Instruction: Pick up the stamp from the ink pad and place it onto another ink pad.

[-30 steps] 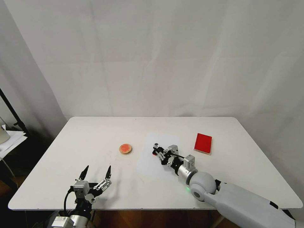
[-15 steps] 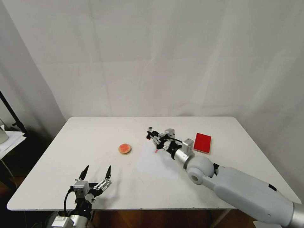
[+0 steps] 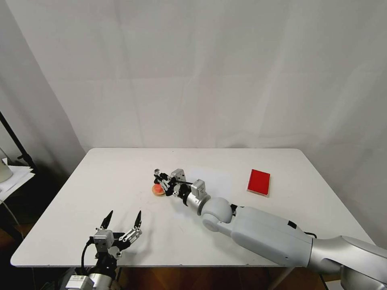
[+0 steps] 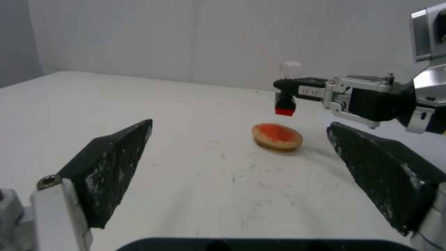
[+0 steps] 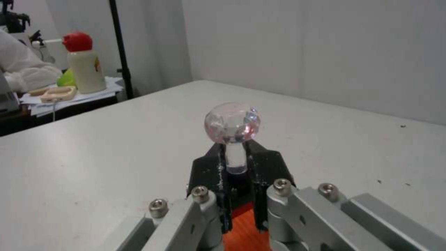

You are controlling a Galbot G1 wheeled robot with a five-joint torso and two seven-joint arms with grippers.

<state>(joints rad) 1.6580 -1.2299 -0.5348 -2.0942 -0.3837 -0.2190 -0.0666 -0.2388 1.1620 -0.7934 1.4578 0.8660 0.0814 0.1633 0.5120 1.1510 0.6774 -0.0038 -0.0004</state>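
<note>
Right hand held the stamp just above the round ink pad.

The right hand (image 3: pixel 160 180) reached across the white bench (image 3: pixel 121 169) with its fingers clamped on the neck of the stamp (image 4: pixel 286 91), whose clear ball knob stood upright above the fingertips. From the left wrist view the stamp's red underside hung in the air slightly above and just beyond the far edge of the small round ink pad (image 4: pixel 277 136), not touching it. That round pad, tan-rimmed with an orange-red centre, lay flat near the middle of the bench. The red rectangular ink pad (image 3: pixel 258 182) lay well apart toward the robot's right, with a white paper sheet (image 3: pixel 215 179) between the two pads. The left hand (image 3: pixel 123 222) hovered at the near edge of the bench, its black fingers spread wide apart and gripping nothing.
</note>
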